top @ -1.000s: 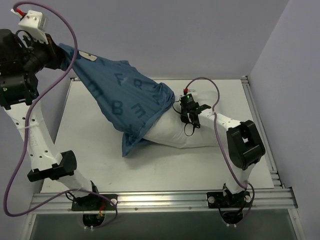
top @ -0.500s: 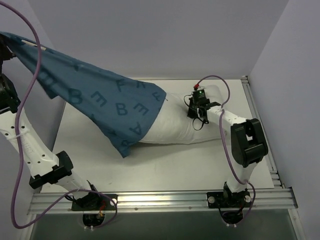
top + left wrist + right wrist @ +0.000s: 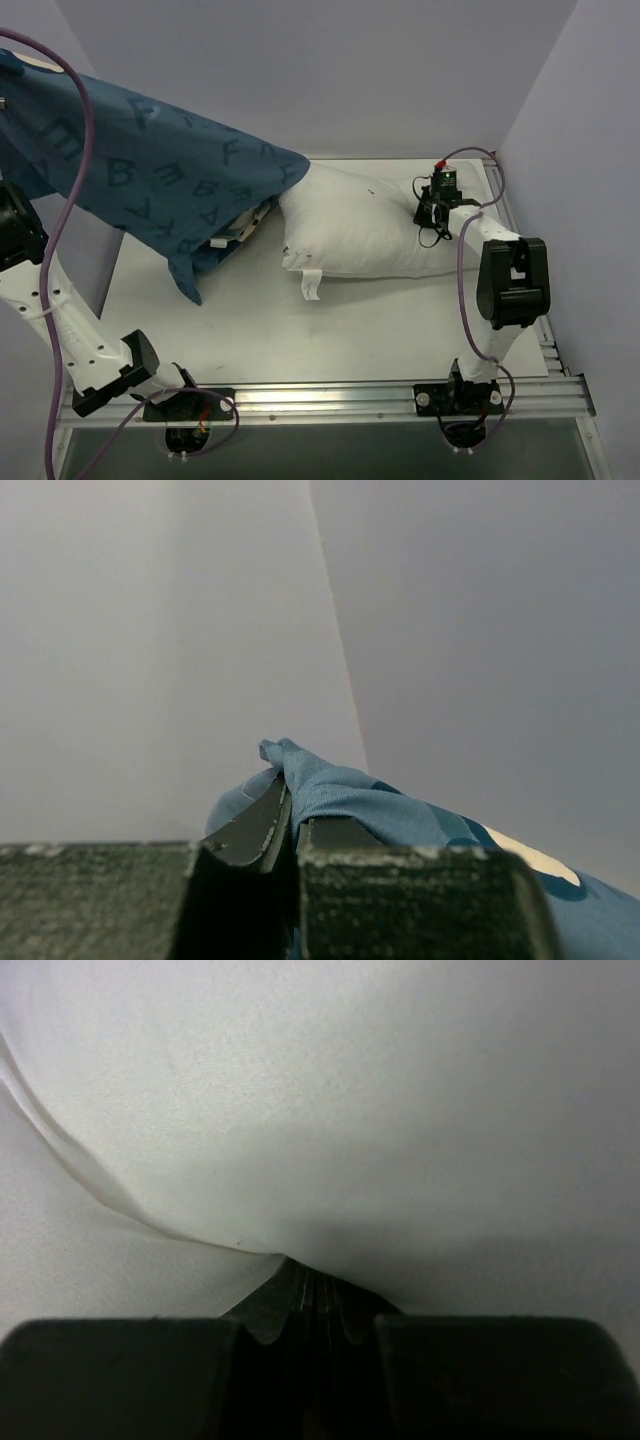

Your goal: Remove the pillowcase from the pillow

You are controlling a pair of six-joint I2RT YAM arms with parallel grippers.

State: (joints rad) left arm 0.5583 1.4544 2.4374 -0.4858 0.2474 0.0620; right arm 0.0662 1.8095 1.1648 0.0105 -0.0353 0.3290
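Note:
The dark blue pillowcase point(image 3: 150, 185) with darker letters hangs in the air over the table's left side. It is stretched up toward the top left corner, and its open end still covers the pillow's back left corner. My left gripper point(image 3: 290, 815) is shut on a bunched edge of the pillowcase point(image 3: 340, 790); in the top view it is beyond the left edge. The white pillow point(image 3: 355, 228) lies almost bare on the table, with its small tag point(image 3: 311, 285) at the near edge. My right gripper point(image 3: 433, 207) is at the pillow's right end. Its jaws point(image 3: 312, 1285) are shut on the pillow's fabric point(image 3: 330, 1110).
The white tabletop point(image 3: 300, 340) has aluminium rails along its front point(image 3: 330, 395) and right point(image 3: 520, 230) edges. Grey walls stand behind and at both sides. A purple cable point(image 3: 75, 150) loops in front of the pillowcase at the left.
The left gripper has pulled the pillowcase up and to the left, and it has slid almost off the pillow. The right gripper has moved right and back with the pillow's end.

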